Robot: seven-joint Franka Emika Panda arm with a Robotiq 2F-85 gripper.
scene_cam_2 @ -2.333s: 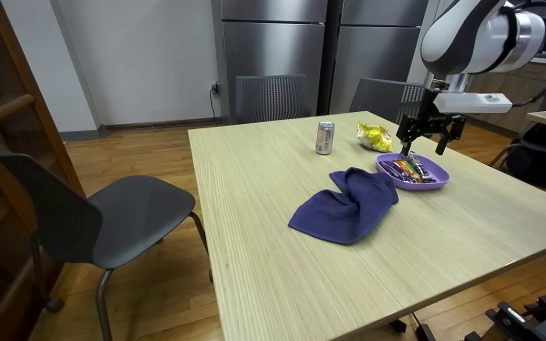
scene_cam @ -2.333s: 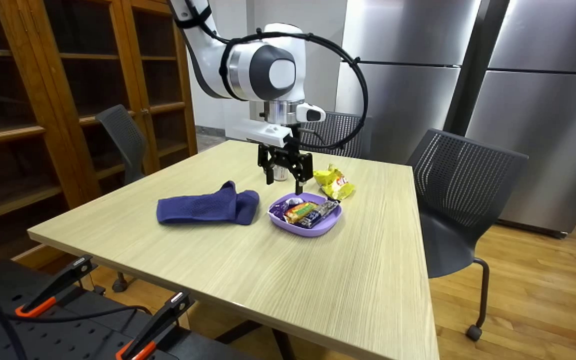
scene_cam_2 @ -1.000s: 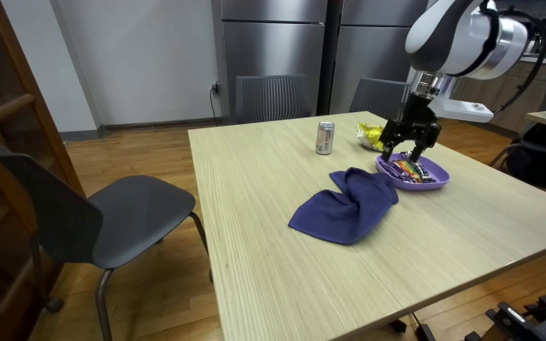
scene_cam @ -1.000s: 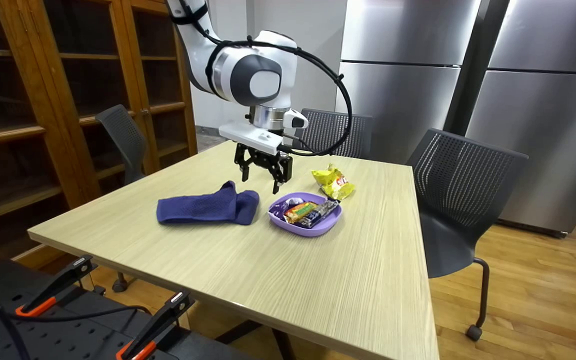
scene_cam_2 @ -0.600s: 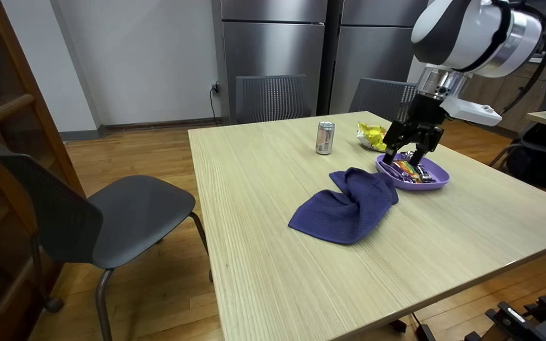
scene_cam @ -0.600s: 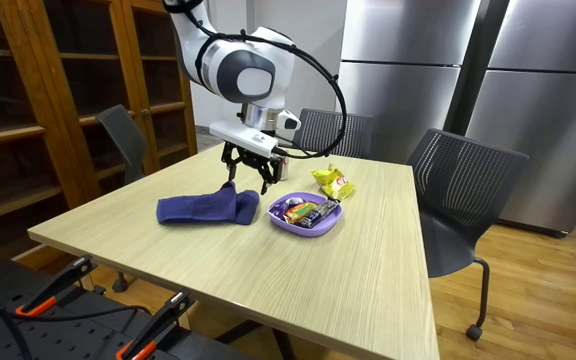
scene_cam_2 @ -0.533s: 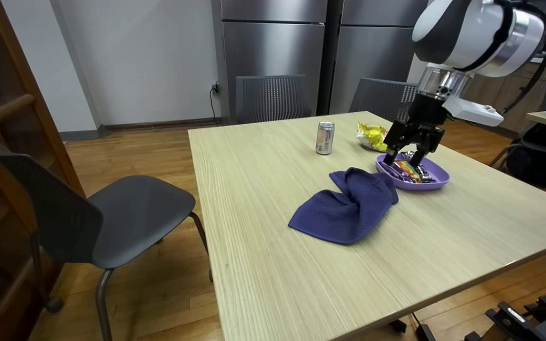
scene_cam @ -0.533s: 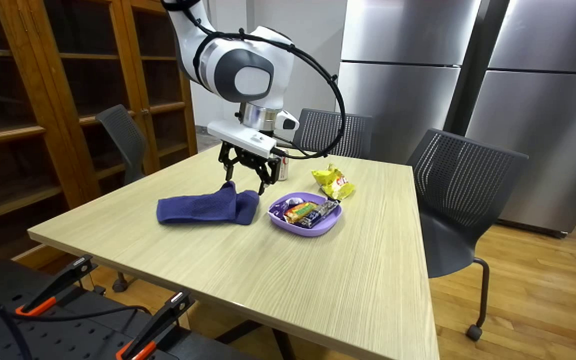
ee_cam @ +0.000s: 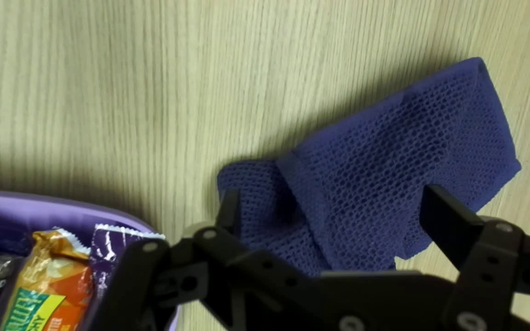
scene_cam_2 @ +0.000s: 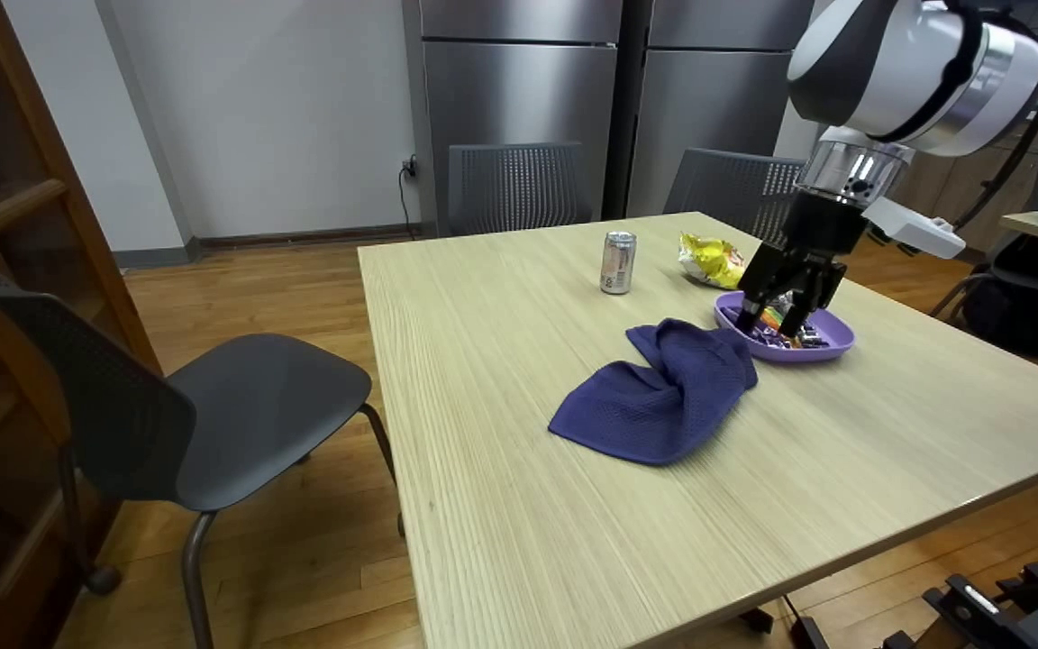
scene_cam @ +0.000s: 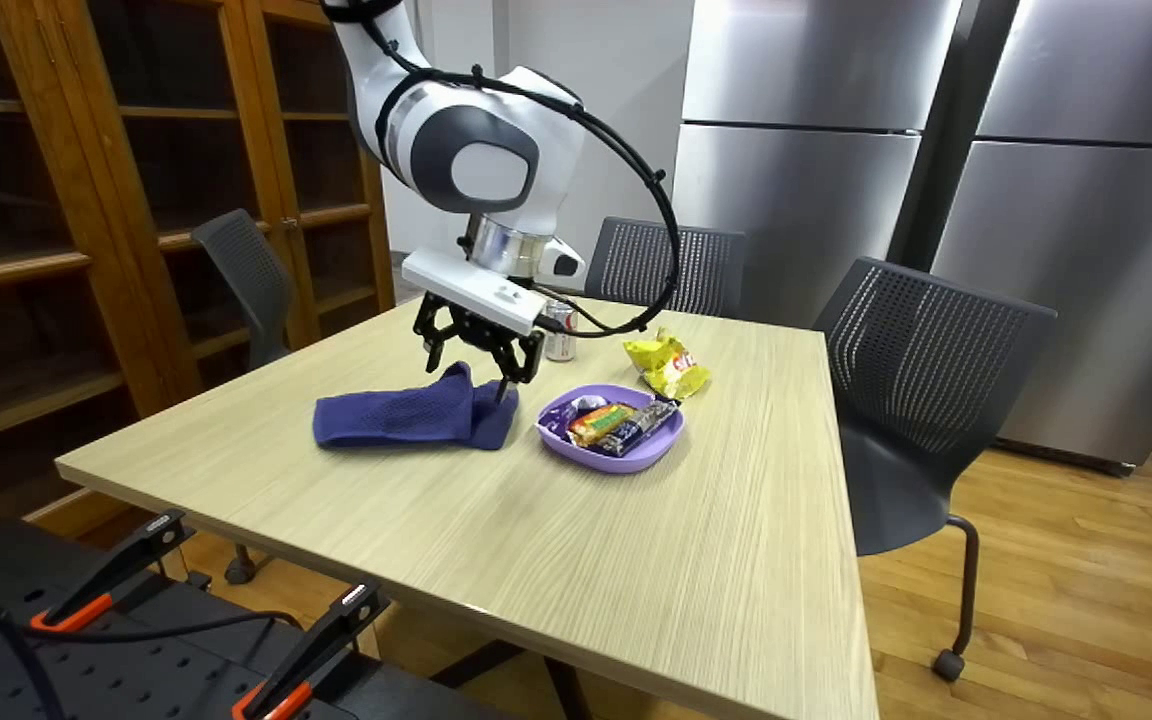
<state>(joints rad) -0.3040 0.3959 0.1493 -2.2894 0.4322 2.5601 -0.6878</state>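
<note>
Your black tool (ee_cam: pixel 331 205) hangs above one dark blue-purple mesh cloth (ee_cam: pixel 375 184), its two fingers (ee_cam: pixel 449 220) spread wide with nothing gripped between them. The cloth lies folded and rumpled on the pale wood-grain table (scene_cam: pixel 736 560); whether a fingertip touches it, you cannot tell from these views. Just beside it sits one shallow, round-cornered lavender tray (scene_cam: pixel 616 464), where you can count three wrapped snack bars: one purple (scene_cam: pixel 560 416), one orange and yellow (scene_cam: pixel 600 426), one dark and silvery (scene_cam: pixel 640 428). Near the tray lies one crumpled yellow foil bag (scene_cam: pixel 674 368), and one silvery metal can (scene_cam_2: pixel 617 262) stands upright, apart from cloth and tray. Around the table you have three dark grey chairs (scene_cam: pixel 886 430), with two stainless-steel refrigerators (scene_cam: pixel 796 210) behind. In your wrist view the tray runs off the left and bottom edges, and the tool's body covers part of it and the cloth's lower portion; wrapper lettering is only partly legible. In an exterior view the tool masks some of the bars. The white robot arm (scene_cam: pixel 481 150) is cut off at the top in both exterior views.
</note>
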